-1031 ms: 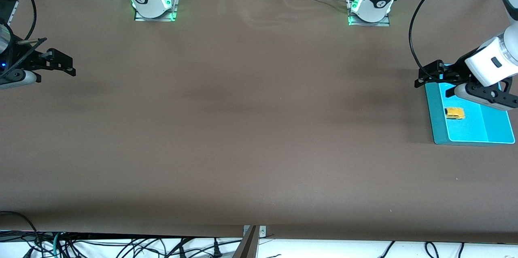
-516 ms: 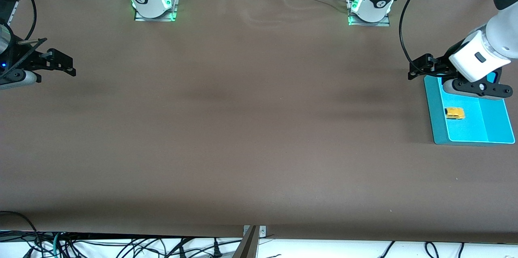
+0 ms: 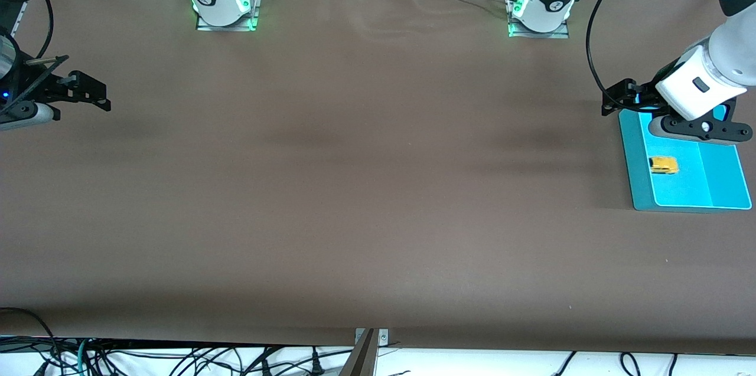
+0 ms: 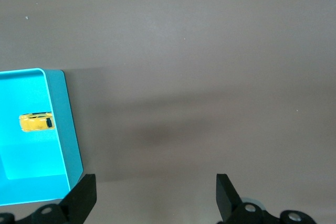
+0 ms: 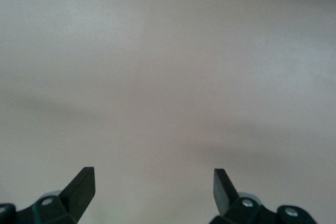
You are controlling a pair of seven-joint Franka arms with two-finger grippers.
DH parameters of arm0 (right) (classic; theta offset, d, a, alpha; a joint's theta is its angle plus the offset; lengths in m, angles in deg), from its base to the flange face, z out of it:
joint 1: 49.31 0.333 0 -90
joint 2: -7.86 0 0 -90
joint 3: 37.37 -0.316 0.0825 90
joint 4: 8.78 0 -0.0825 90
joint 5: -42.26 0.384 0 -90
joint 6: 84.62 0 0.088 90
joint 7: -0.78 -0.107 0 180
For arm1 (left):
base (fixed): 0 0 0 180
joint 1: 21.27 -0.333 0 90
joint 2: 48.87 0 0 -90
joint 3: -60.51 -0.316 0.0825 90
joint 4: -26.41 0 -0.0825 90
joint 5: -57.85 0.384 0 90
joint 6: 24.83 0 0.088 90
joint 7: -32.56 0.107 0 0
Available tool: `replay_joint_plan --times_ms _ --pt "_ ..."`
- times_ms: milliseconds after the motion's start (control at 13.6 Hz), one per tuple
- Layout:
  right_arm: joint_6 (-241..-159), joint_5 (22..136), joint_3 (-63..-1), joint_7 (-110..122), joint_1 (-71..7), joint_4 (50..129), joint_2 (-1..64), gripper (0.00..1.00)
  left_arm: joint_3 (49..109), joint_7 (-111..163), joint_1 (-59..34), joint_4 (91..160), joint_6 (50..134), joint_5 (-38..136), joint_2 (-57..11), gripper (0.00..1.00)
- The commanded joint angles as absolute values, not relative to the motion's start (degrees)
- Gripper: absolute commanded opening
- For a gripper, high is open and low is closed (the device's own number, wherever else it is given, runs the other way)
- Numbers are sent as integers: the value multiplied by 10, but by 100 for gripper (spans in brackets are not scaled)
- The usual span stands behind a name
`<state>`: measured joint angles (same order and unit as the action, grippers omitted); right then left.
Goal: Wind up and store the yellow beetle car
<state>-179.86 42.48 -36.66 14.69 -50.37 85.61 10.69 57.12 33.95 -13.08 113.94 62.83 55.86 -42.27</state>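
Left gripper has its jaws spread wide with nothing between them, hanging at the right edge of the front view, just over the upper corner of the teal tray. In its wrist view the two fingertips sit at the bottom edge with only bare brown surface in the gap.

The car is not under those jaws. It sits inside the tray, lower in the front view than the gripper, so closer to the camera. In the left wrist view the car is way over at the left edge, well off the line between the fingertips. Its long axis runs side to side in the front view, roughly along the surface's length.

So my read: the left arm is clearly the one for any next grab, and it would need to shift toward the camera and over the tray to get the car centred. Though honestly the car being in the tray already looks like the storing part is done.

Right gripper waits at the far left of the frame, jaws also wide and empty, well apart from everything.
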Motion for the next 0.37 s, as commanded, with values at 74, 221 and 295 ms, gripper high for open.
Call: replay_joint_plan --times_ms 74,221,295 --pt "-1789 432 -367 140 -503 839 110 100 572 336 -128 1125 616 567 -416 100" --pt "-1789 433 -364 141 -503 839 109 100 571 338 -134 1124 616 567 -416 100" --pt "-1789 432 -365 141 -503 839 109 100 571 338 -135 1124 616 567 -416 100"
